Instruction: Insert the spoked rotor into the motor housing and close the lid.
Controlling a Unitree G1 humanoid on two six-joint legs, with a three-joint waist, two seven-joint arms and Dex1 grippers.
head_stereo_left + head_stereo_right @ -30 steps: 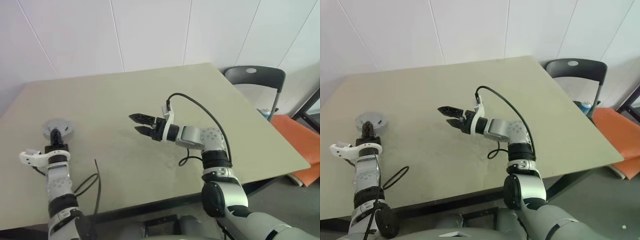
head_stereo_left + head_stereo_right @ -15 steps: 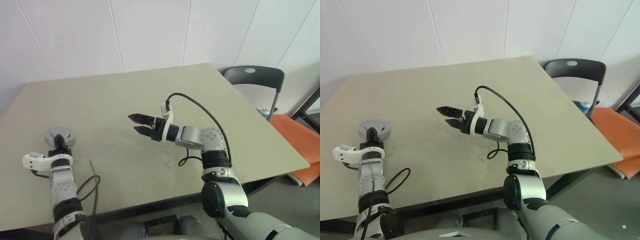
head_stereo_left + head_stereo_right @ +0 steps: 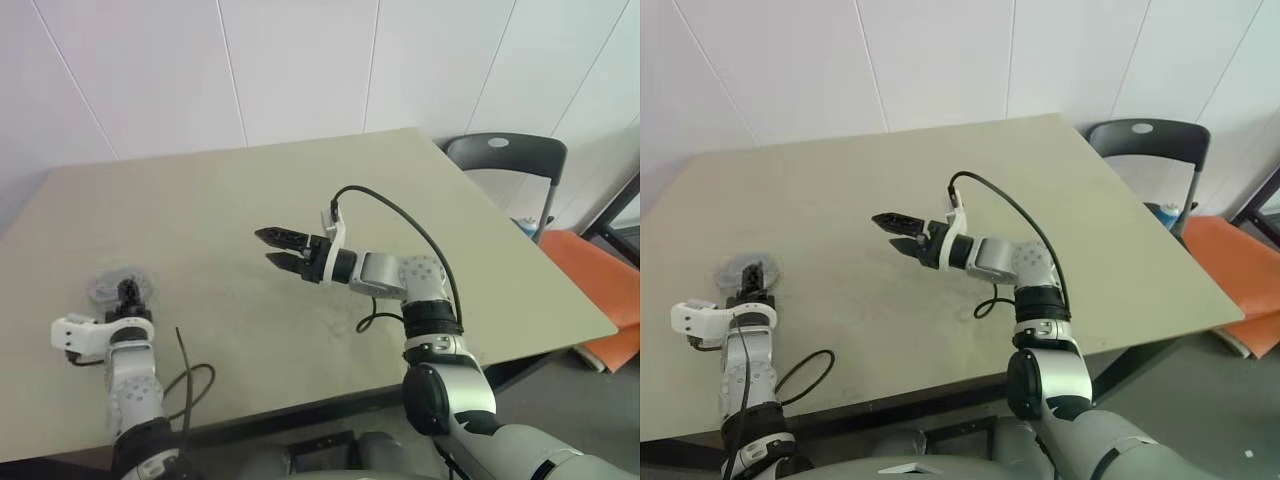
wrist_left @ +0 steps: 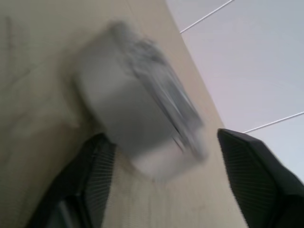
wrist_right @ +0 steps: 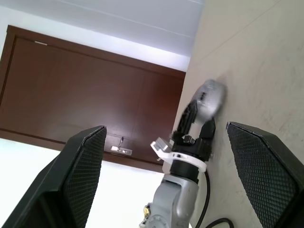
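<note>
On the far left of the flat tan table [image 3: 200, 200] lies a thick round grey metal disc, the motor housing, blurry at its edges. The left gripper [image 3: 128, 292] sits right beside the housing with its black ridged fingers [image 4: 97, 175] spread wide, one on each side, not squeezing it. To the right of the housing, well apart, the right gripper [image 3: 276, 248] hangs over the middle of the table with its pointed black fingers apart, holding nothing.

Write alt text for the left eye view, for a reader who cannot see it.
At the near left of a beige table, the left gripper sits right at a blurred grey disc lying on the tabletop. The right gripper hangs open over the table's middle, holding nothing, pointing left. A dark chair stands beyond the far right corner.
</note>
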